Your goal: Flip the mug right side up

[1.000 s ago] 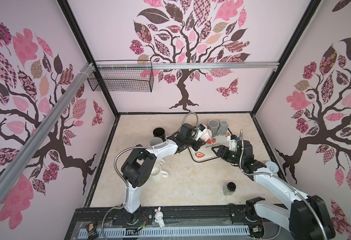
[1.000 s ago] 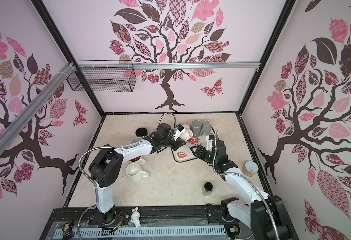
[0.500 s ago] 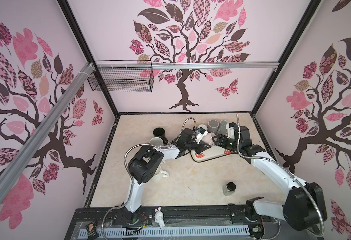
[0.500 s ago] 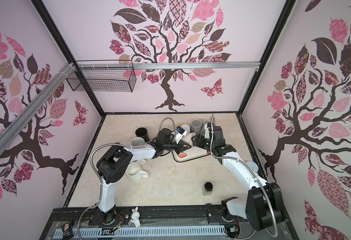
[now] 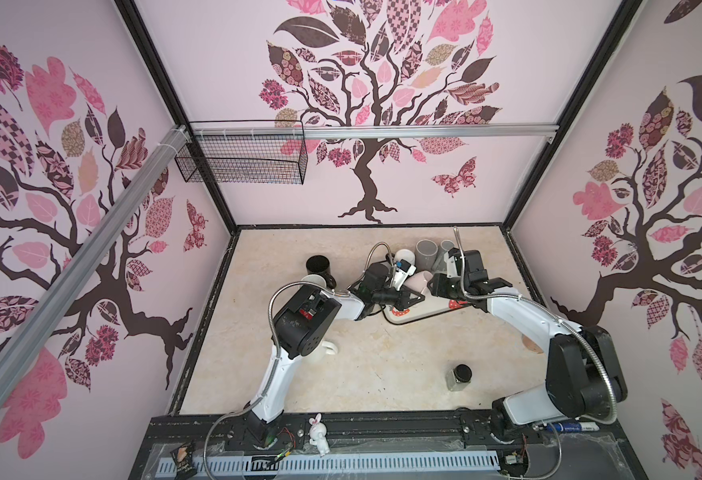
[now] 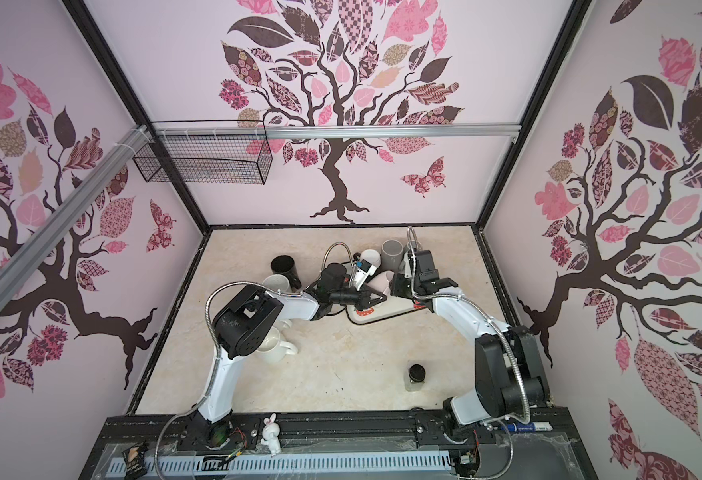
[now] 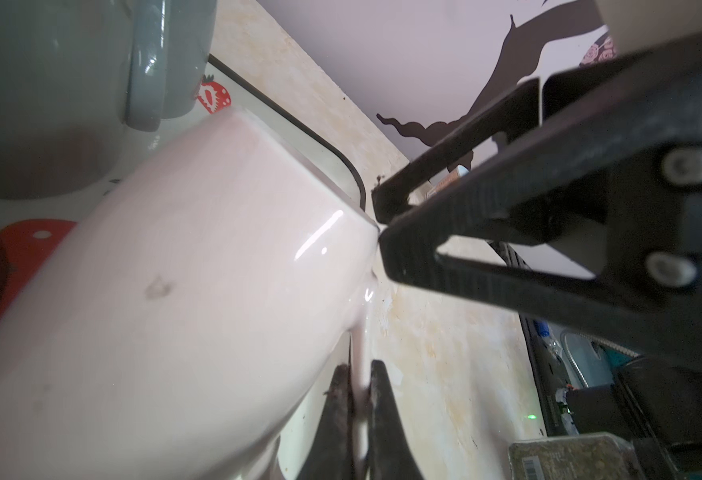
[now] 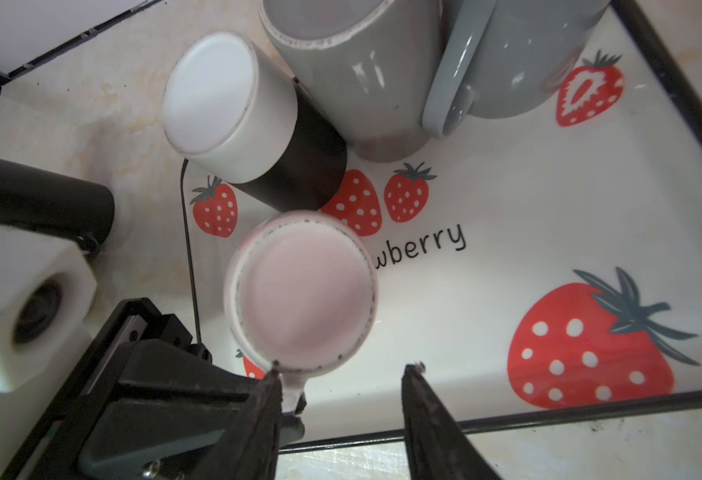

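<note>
**Grip.** The left gripper (image 7: 359, 376) is pinching the thin handle of the pale pink ceramic mug (image 7: 183, 270), with its two black fingers pressing in from either side.

**Task object.** The mug is tilted well over onto its side, directly ahead of the left gripper's fingertips. It is resting on the white rectangular tray with a black rim (image 8: 507, 419). In a top view the mug (image 5: 419, 279) is sitting between the two grippers.

**Second arm.** The right gripper (image 8: 343, 372) is hovering by the mug's base with its fingers spread and nothing lying between them. One fingertip is sitting at the edge of the base, just beside the handle. Contact cannot be confirmed.

**Markings.** The tray is carrying printed red strawberries and black lower-case lettering reading "wberry". The mug is covering the start of the word.

**Other items.**
- Beyond the right gripper's fingers, a white-and-black cylindrical mug (image 8: 237, 112) and a grey glazed mug (image 8: 353, 75) are standing base up on the tray.
- A second grey mug (image 8: 528, 62) is sitting alongside them, and its orientation is not clear.
- A small glass jar (image 7: 565, 457) is showing a barcode label, too blurred to read.
</note>
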{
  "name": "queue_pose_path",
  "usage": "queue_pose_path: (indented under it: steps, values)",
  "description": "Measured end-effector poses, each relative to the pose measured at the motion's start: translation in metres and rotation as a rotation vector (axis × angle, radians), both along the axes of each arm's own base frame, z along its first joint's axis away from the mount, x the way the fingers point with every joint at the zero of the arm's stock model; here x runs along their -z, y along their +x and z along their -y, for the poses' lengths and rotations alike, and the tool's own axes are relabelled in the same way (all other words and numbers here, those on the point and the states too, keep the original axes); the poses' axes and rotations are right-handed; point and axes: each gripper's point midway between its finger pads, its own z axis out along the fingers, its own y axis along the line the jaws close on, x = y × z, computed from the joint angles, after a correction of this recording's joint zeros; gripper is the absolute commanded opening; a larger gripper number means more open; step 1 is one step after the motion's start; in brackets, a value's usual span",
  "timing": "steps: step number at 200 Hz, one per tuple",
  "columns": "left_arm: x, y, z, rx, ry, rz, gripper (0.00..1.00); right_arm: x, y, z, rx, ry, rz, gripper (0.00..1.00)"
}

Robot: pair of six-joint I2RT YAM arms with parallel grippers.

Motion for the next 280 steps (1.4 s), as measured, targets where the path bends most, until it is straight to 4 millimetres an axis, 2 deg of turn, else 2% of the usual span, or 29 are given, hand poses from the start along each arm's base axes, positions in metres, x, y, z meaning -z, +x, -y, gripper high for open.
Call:
queue_pose_path:
  steps: [12, 24, 68, 98, 124, 165, 192, 219, 242, 263, 280]
  values:
    - [0.001, 0.004, -0.002, -0.016, 0.001, -0.001, 0.15, 0.001, 0.003, -0.003, -0.017, -0.006, 0.0, 0.49]
    - [0.001, 0.008, -0.005, -0.037, 0.003, 0.003, 0.23, 0.002, 0.006, -0.008, -0.036, -0.014, 0.002, 0.49]
    - [0.013, 0.006, -0.013, -0.067, 0.03, 0.001, 0.35, 0.011, 0.007, -0.018, -0.088, -0.054, -0.021, 0.49]
    - [0.009, 0.005, -0.018, -0.083, 0.04, 0.015, 0.39, 0.016, 0.001, -0.018, -0.099, -0.089, -0.041, 0.51]
    - [-0.005, 0.003, -0.023, -0.098, 0.036, 0.04, 0.39, 0.017, -0.002, -0.017, -0.096, -0.134, -0.04, 0.55]
    - [-0.022, -0.003, -0.031, -0.111, 0.04, 0.072, 0.39, 0.017, -0.005, -0.024, -0.185, -0.208, -0.006, 0.67]
    - [-0.024, -0.009, -0.038, -0.119, 0.055, 0.075, 0.39, 0.019, -0.002, -0.024, -0.226, -0.249, 0.015, 0.67]
    - [-0.025, -0.016, -0.045, -0.121, 0.072, 0.075, 0.39, 0.032, 0.01, -0.026, -0.252, -0.284, -0.014, 0.6]
    - [-0.025, -0.022, -0.052, -0.127, 0.09, 0.075, 0.39, 0.042, 0.015, -0.029, -0.289, -0.321, -0.051, 0.44]
    - [-0.03, -0.027, -0.058, -0.133, 0.098, 0.083, 0.4, 0.047, 0.013, -0.028, -0.306, -0.358, -0.068, 0.27]
    - [-0.036, -0.029, -0.061, -0.136, 0.094, 0.096, 0.4, 0.048, 0.011, -0.027, -0.316, -0.381, -0.072, 0.17]
